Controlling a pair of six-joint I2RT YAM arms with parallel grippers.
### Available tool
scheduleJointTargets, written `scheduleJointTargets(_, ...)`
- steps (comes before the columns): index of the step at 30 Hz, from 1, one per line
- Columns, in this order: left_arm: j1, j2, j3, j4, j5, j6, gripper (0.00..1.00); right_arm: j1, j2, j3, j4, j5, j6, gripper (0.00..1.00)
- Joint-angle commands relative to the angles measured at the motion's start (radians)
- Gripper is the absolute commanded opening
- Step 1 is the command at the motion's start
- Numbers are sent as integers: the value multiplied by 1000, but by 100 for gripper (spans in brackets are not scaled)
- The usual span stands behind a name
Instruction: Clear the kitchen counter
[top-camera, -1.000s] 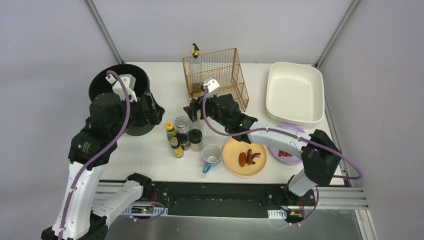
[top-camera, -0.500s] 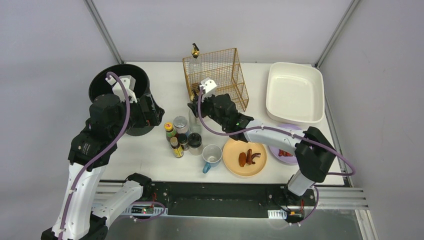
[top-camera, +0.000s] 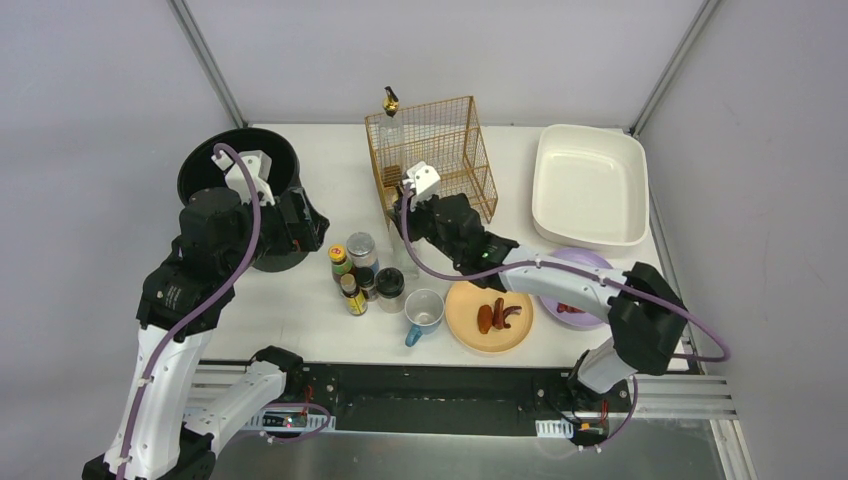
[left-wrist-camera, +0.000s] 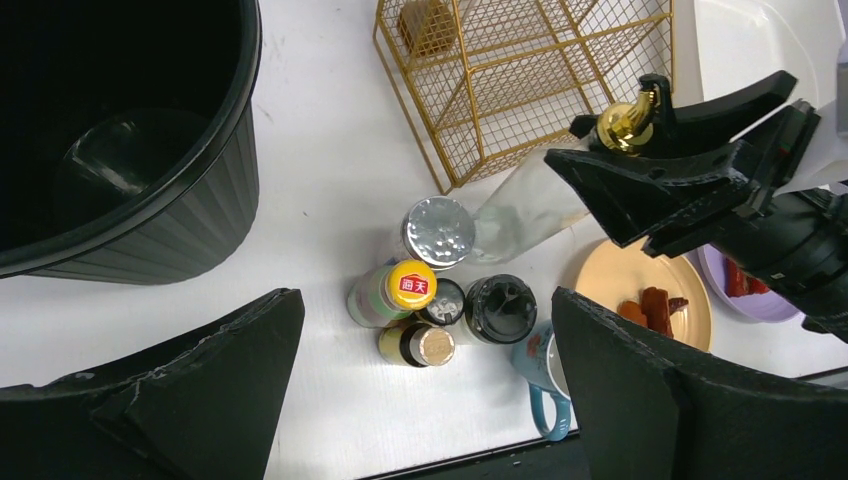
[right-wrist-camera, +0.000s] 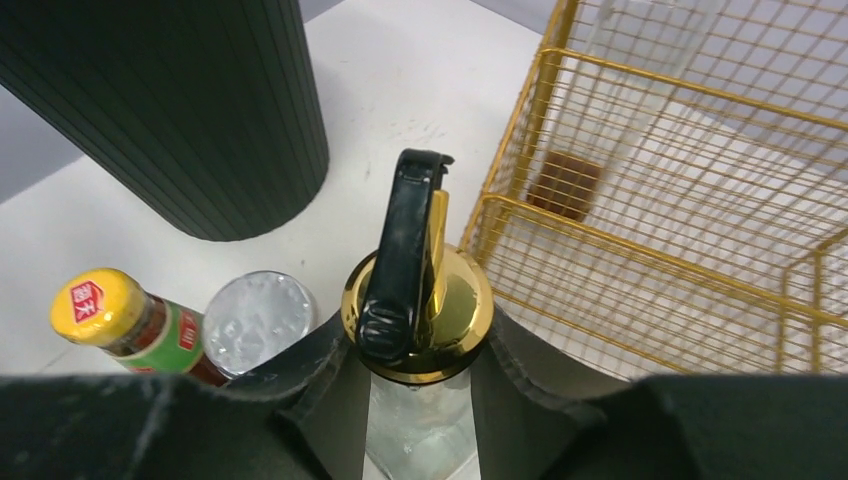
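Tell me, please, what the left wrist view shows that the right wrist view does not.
Only the left wrist: the blue-handled mug, the orange plate, the purple plate, the black-capped jar and the black bin's inside. Only the right wrist: a close look at the black lever on the gold cap. Both: the bin's ribbed wall, gold wire rack, yellow-capped bottle, silver-lidded jar, and the right pincer shut on the glass bottle.

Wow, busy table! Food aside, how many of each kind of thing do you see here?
Bottles and jars: 7
Plates: 2
Mug: 1
Black bin: 1
Cream tub: 1
Wire rack: 1
Total: 13
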Motion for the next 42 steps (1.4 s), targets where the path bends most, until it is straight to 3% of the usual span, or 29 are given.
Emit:
scheduleJointTargets(1, 7, 7, 7, 30, -4, 7, 100, 1, -138, 5, 77, 81, -101, 0)
scheduleJointTargets(9, 6, 19, 14, 36, 2, 4, 100, -39, -234, 69, -58, 110, -184, 0)
scheduleJointTargets(18, 6, 27, 13, 41, 5, 6, 99, -156, -262, 260, -234, 35, -192, 0)
scheduleJointTargets(29, 6, 26, 5, 43, -1, 10, 100, -377, -70, 592, -276, -252, -120, 0)
scheduleJointTargets(42, 7, 27, -6, 43, -12, 19, 99, -485, 235, 936, -153, -517, -36, 0)
